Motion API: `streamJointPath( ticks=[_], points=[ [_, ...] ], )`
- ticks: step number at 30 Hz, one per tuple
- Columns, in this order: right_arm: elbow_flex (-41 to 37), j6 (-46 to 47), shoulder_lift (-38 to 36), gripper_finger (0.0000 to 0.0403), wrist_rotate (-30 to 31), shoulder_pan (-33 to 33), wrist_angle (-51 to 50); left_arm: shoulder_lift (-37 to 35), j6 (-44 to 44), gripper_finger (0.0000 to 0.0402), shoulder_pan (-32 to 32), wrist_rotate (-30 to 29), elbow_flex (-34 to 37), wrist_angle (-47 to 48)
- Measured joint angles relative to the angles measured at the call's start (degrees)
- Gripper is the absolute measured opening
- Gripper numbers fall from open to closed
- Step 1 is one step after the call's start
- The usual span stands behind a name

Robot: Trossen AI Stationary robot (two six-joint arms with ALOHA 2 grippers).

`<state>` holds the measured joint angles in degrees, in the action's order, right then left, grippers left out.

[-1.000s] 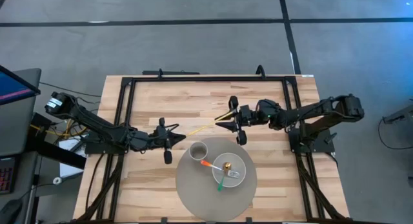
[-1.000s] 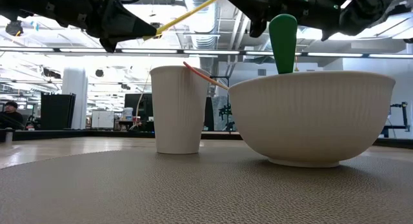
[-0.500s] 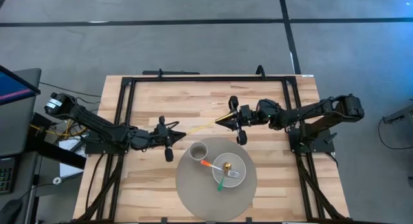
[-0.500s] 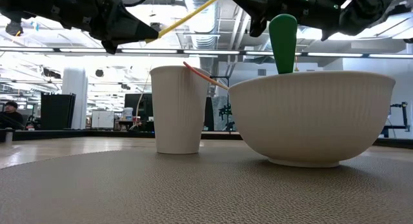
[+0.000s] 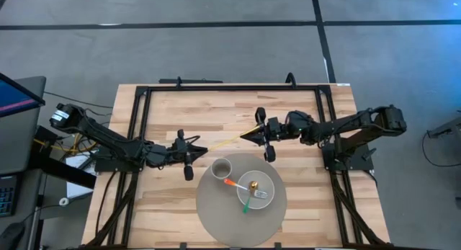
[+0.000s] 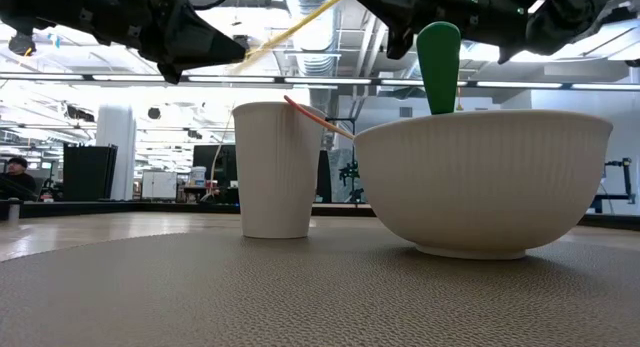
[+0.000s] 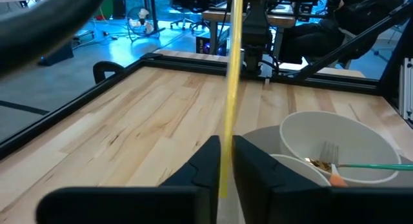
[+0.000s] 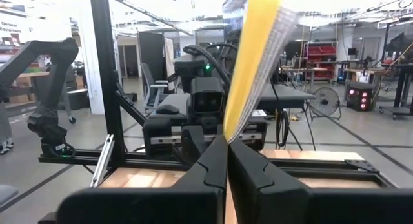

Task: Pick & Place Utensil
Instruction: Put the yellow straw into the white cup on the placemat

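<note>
We find both arms raised above the wooden tabletop, facing one another across its middle, with a thin yellow utensil spanning the gap between them. The left tool has its two fingers closed on one end of the yellow utensil; the left wrist view shows the strip running straight out from between the closed fingers. The right tool is likewise closed on the opposite end, and the right wrist view shows the yellow piece rising from the pinch of its fingers. From the low view, the utensil slopes upward from the left tool toward the right arm, clear of everything below it.

We record a round grey mat at the near middle of the tabletop. On it stand a white ribbed cup and, just beside it, a white ribbed bowl. In the bowl lie a green-handled utensil with a golden-brown head and an orange-handled fork. In the low view the cup and bowl appear close together, the green handle standing above the bowl's rim.

The yellow utensil is held in the air on the far side of the cup, touching neither cup nor bowl.
</note>
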<state>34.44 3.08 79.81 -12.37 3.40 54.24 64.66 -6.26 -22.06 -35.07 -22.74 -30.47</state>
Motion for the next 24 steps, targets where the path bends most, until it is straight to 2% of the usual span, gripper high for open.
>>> streamJointPath(
  ticks=[9, 12, 18, 20, 24],
  points=[
    [0.6, 3.3, -0.1, 0.0000, 0.1, -0.1, -3.8, 0.0, 0.0, 0.0096, 0.0, 0.0, 0.0, -0.1],
    [3.8, 5.0, -1.4, 0.0000, 0.2, -0.7, -11.3, 0.0, 0.0, 0.0101, 0.0, -0.1, 0.0, -0.3],
    [12.7, 3.0, -3.6, 0.0000, 0.9, -4.4, -33.2, 0.0, 0.0, 0.0102, 0.0, -0.5, 0.0, -0.5],
    [15.0, 1.2, -4.0, 0.0000, 4.0, -6.7, -38.1, 0.0, 0.0, 0.0102, 0.0, -0.5, 0.0, -0.5],
    [18.8, -3.6, -4.2, 0.0000, 13.7, -11.7, -47.2, 0.0, -0.2, 0.0102, 0.0, -0.5, 0.0, -0.5]
  ],
)
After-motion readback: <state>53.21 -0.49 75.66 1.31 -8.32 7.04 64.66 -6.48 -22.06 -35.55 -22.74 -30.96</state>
